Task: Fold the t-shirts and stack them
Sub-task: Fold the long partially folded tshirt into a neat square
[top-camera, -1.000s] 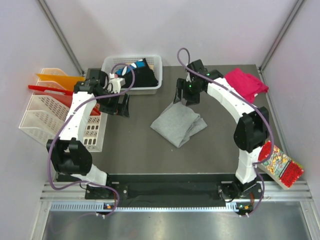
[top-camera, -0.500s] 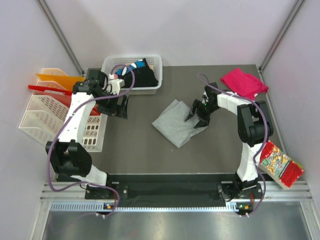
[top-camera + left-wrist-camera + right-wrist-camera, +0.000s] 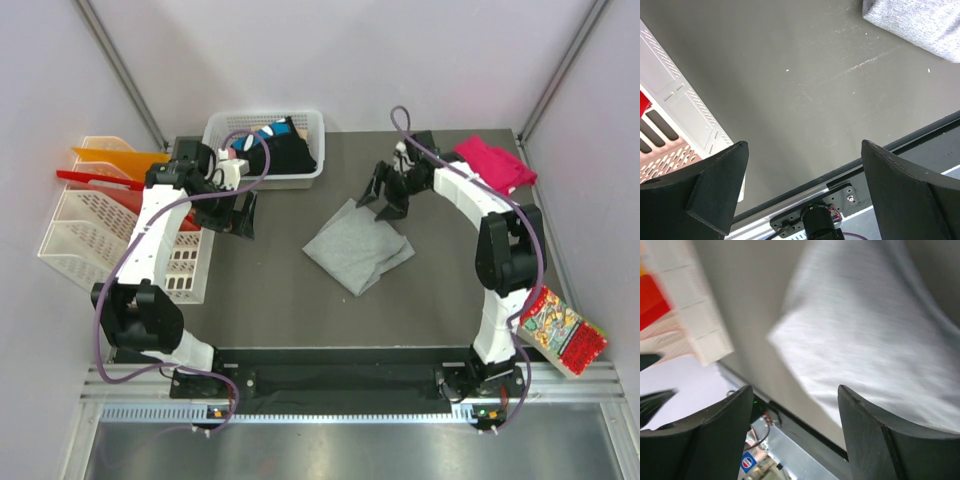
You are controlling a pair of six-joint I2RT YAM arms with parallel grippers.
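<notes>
Clearly the left gripper (image 3: 805, 146) and right gripper (image 3: 794, 391) gape empty — the right, dipping low, could unfold the light grey cloth t-shirt (image 3: 357, 247).

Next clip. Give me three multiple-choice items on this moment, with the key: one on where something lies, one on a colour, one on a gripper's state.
1. Where on the table does the magenta-pink t-shirt lie?
A. near left corner
B. far right corner
C. dead centre

2. What colour is the folded t-shirt in the middle?
A. light grey
B. black
C. yellow

3. How is the left gripper?
A. shut on cloth
B. shut on nothing
C. open, holding nothing

Key:
1 B: in the top view it lies by the far right edge.
2 A: its cloth shows pale grey in the top view.
3 C: in the left wrist view its fingers stand wide apart over bare table.
</notes>
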